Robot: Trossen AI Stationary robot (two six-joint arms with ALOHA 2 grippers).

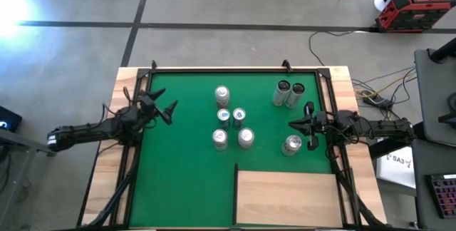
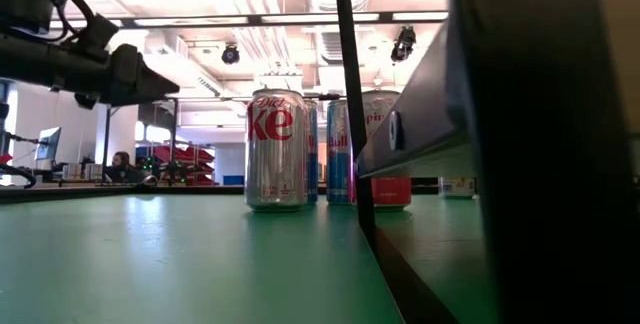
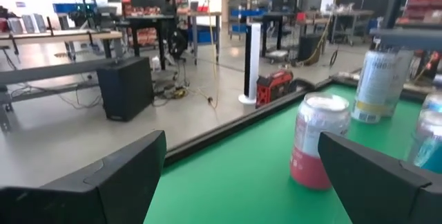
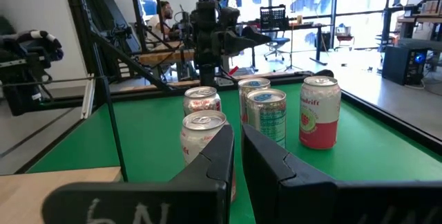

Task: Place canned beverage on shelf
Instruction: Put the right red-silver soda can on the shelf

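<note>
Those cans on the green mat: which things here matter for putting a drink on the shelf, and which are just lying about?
For the job:
- cans
- shelf, nothing on it
- left hand, open
- right hand, shut, holding nothing

Just lying about:
- red toolbox
- floor cables

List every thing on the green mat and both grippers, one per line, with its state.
Left gripper: open, empty, at the mat's left side.
Right gripper: shut, empty, beside the right-hand cans.
Five silver cans, mid-mat cluster: upright, untouched.
Two cans at the far right: upright, close together.
Single can nearest the right gripper: upright.
Pale wooden shelf panel: flat, bare.
</note>
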